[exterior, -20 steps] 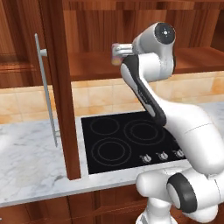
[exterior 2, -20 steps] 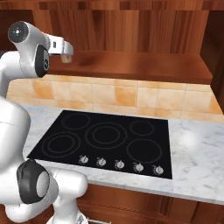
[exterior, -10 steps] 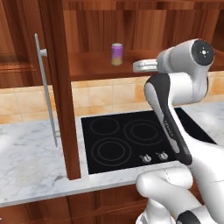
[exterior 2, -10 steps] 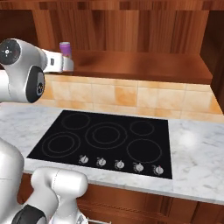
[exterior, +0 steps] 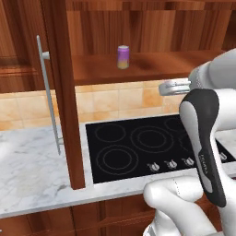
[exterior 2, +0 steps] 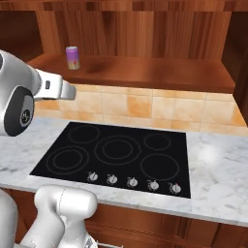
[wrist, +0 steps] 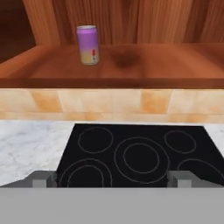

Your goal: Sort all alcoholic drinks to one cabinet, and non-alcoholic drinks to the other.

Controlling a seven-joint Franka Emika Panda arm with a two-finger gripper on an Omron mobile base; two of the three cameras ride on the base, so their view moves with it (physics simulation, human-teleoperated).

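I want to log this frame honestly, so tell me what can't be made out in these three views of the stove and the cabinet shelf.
- Purple can: its label print is too small and blurred in the hand view.
- Stove knobs: their markings are too small in the right base view.
- Cabinet door: cut off by the top edge in the left base view, and it hides the shelf behind it.
- Cooktop: its right side is hidden by the arm there.

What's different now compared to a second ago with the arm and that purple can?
The gripper let go of the purple can and drew back from the cabinet shelf, jaws open and holding nothing. The can stays upright on the shelf where it was set. The stove and open cabinet door are unchanged.
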